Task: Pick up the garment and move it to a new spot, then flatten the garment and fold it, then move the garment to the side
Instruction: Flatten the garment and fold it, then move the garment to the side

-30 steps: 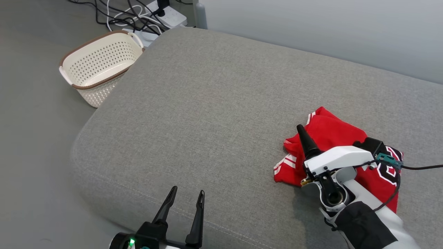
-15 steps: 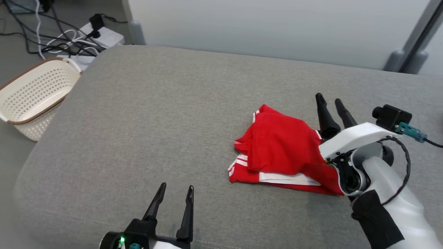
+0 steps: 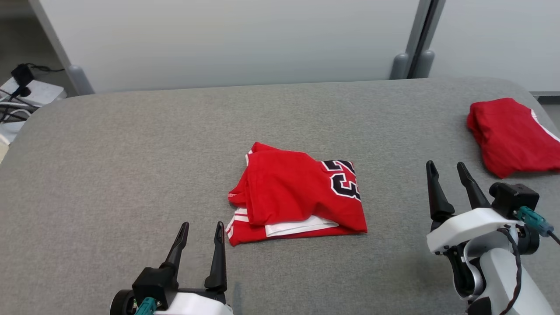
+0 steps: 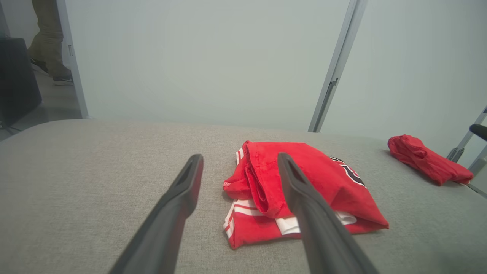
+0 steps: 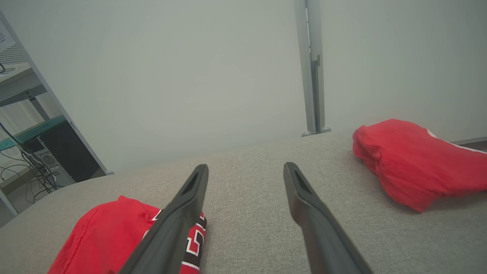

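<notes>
Foreground of the head view: left gripper (image 3: 201,225) at 7 o'clock and right gripper (image 3: 445,165) at 4 o'clock, each with prongs spread apart, holding nothing. Just beyond, at the centre, lies the garment (image 3: 297,194): a red jersey folded into a rough rectangle, white stripes along its near edge, black white-edged numerals toward its 2 o'clock corner. Farthest, at 2 o'clock on the grey cushion (image 3: 131,153), rests another red bundle (image 3: 512,135).

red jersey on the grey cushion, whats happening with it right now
Nothing holds it. The red jersey lies roughly folded in the middle of the grey cushion. The left gripper and the right gripper both hover open on either side of it, touching nothing. Another red garment lies bundled at the cushion's far right edge.
</notes>
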Controlling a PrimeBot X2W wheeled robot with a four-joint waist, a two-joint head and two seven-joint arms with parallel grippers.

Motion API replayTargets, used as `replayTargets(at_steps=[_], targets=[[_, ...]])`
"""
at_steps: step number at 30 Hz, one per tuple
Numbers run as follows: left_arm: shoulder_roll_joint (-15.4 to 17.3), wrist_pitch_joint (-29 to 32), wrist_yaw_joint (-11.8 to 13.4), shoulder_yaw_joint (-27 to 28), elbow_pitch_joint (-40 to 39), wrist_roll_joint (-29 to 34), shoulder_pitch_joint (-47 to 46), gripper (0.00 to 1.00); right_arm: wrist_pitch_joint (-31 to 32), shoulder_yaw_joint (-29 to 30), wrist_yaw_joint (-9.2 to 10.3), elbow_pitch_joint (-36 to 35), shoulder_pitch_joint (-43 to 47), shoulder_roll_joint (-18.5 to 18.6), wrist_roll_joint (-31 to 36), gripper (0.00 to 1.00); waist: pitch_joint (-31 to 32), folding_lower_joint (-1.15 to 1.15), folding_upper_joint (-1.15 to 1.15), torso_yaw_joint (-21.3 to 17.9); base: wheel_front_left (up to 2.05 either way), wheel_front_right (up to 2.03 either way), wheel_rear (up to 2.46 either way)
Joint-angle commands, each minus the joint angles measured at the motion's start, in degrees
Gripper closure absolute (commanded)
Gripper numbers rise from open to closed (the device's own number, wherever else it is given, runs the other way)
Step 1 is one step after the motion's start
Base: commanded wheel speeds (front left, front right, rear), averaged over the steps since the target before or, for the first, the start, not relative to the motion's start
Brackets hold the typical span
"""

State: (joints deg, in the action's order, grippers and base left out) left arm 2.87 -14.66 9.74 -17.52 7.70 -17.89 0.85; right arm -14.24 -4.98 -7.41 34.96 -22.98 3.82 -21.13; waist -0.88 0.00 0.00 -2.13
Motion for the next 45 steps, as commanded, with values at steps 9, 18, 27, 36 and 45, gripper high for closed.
replayTargets(at_steps=[9, 18, 27, 36, 45], targets=[[0.0, -0.3, 0.2, 4.0, -1.2, -0.9, -1.3, 0.00, -0.8, -4.4, -0.08, -12.1, 6.6, 2.8, 2.4, 0.00, 1.4, 0.00, 0.00, -4.3, 0.00, 0.00, 0.00], [0.0, -0.3, -0.2, 6.0, -4.2, 3.8, 2.2, 0.00, -0.8, -4.5, -0.08, -20.5, 15.6, 5.3, 1.9, 0.00, 2.2, 0.00, 0.00, -3.5, 0.00, 0.00, 0.00], [0.0, -0.3, -0.6, 7.0, -7.2, 4.8, 5.7, 0.00, -0.8, -4.3, -0.08, -24.6, 21.5, 5.3, 1.4, 0.00, 3.9, 0.00, 0.00, -2.4, 0.00, 0.00, 0.00], [0.0, -0.3, -1.3, 7.8, -8.1, 6.2, 7.5, 0.00, -0.8, -2.7, -0.08, -23.7, 23.2, 4.0, 3.5, 0.00, 4.7, 0.00, 0.00, -1.2, 0.00, 0.00, 0.00], [0.0, -0.3, -1.2, 7.6, -7.6, 6.2, 7.3, 0.00, -0.8, -2.9, -0.08, -23.6, 22.8, 3.6, 3.8, 0.00, 4.7, 0.00, 0.00, -0.7, 0.00, 0.00, 0.00]])
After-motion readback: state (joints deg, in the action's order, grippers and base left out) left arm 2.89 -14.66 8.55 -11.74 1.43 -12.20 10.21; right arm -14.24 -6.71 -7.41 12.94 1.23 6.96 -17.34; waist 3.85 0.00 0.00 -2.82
